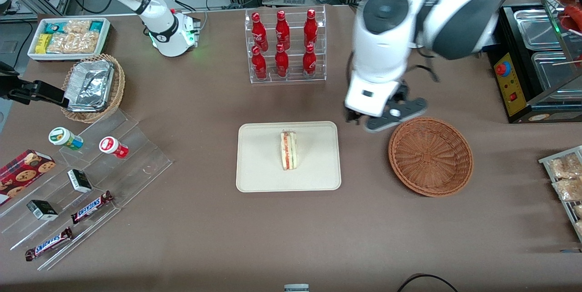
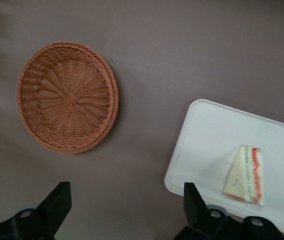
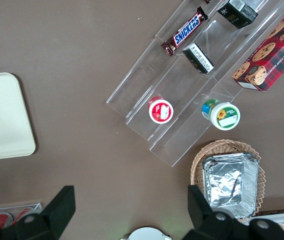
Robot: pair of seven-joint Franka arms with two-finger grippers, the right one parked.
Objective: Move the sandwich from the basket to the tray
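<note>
The sandwich [image 1: 288,150] lies on the cream tray [image 1: 259,173], near its middle, cut edge with red filling showing. It also shows in the left wrist view [image 2: 246,175] on the tray [image 2: 207,135]. The reddish-brown wicker basket [image 1: 430,156] stands empty beside the tray, toward the working arm's end; it shows in the wrist view too [image 2: 67,96]. My left gripper [image 1: 363,121] hangs above the table between tray and basket, a little farther from the front camera than both. Its fingers [image 2: 57,200] are open with nothing between them.
A clear rack of red bottles [image 1: 285,46] stands farther from the front camera than the tray. A lighter wicker basket with foil [image 1: 93,86], a white snack bin [image 1: 68,37] and a clear stepped display with snacks [image 1: 77,192] lie toward the parked arm's end. A black appliance [image 1: 532,64] stands at the working arm's end.
</note>
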